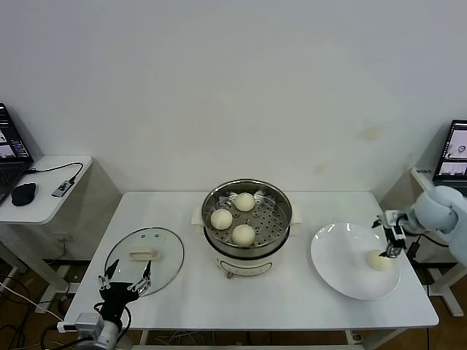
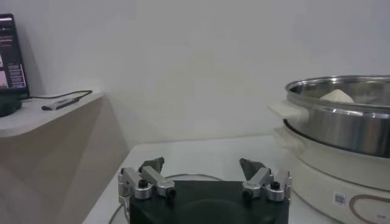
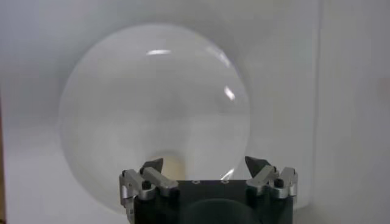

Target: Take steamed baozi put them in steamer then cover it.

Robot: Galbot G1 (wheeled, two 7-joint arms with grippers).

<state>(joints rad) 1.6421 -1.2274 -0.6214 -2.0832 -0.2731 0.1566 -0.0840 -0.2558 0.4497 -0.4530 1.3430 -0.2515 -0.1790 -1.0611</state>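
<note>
**One bun left, just below your right jaws**

One baozi (image 1: pixel 379 259) remains on the white plate (image 1: pixel 343 270), directly beneath your right gripper (image 1: pixel 394 244), whose jaws stand spread wide and empty; in the right wrist view the bun (image 3: pixel 170 165) peeks out between the fingers. It is round and smooth, so it has no long axis to line up with. Three buns (image 1: pixel 235 217) already sit on the steamer's (image 1: pixel 246 191) perforated steel floor. Your left gripper (image 1: pixel 125 279), also open and empty, hovers at the near edge of the glass cover (image 1: pixel 144 251).
</note>
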